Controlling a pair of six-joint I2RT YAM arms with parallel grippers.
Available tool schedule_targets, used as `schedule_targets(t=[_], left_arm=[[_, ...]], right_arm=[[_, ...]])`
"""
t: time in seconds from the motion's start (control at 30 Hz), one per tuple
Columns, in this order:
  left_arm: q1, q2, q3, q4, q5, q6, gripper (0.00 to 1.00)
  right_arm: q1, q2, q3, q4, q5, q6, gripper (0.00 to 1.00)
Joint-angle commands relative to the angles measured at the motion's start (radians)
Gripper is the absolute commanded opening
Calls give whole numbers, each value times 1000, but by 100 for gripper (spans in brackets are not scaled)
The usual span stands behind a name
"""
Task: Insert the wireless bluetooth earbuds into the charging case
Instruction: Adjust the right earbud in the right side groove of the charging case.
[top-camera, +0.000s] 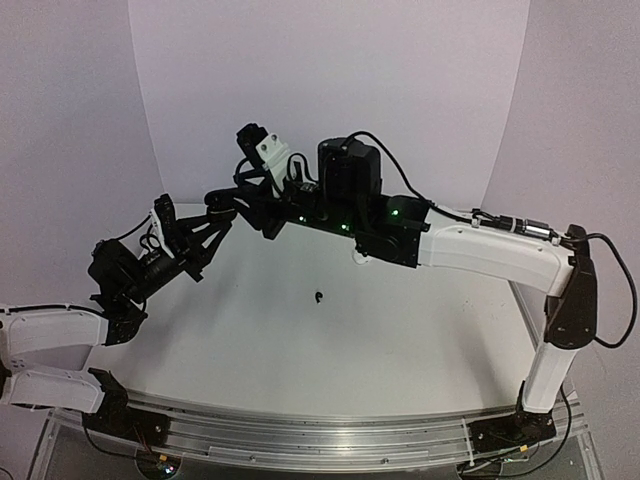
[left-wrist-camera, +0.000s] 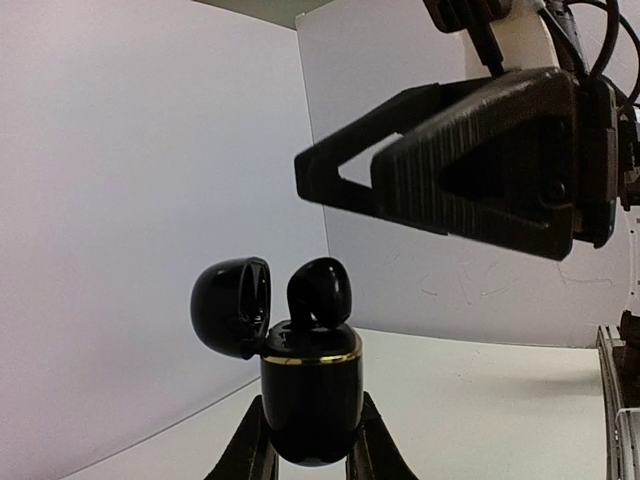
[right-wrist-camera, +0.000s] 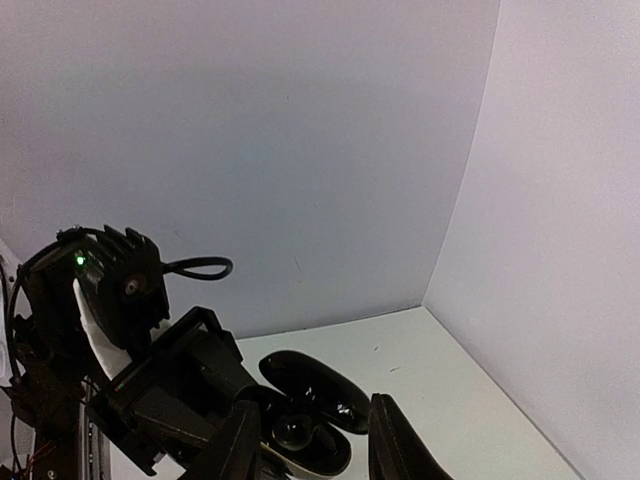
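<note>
Clamped the open charging case (left-wrist-camera: 310, 395) in the left gripper (left-wrist-camera: 312, 432), a black earbud (left-wrist-camera: 320, 292) poking out on top. Held the right gripper (right-wrist-camera: 312, 440) spread apart just beyond it. Saw a second earbud (top-camera: 318, 296) well below, on the table (top-camera: 420, 330).

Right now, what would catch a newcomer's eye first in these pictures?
The open black charging case clamped in the left tool, lid flipped back, with one black earbud standing up out of it. The right tool hangs open above it. On the white table, near its middle, a loose earbud lies alone.
</note>
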Motion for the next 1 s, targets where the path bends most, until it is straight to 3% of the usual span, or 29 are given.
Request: schedule_targets(t=[0.0,0.1,0.23,0.33,0.97], left_arm=[[-4,-21,39,25,7,-10,0],[-5,-24,38,24,6,-7,0],[-5,-24,38,23,3,-6,0],[-5,-22,37,30,7,-6,0],[-6,-24,36,30,14,-7,0]], right_arm=[[3,26,72,28,-3,-25,37],[3,37,73,28,8,-33,42],[3,48,77,28,35,-46,57],[3,64,94,28,51,-50,62],[0,81,115,29,76,-42,64]])
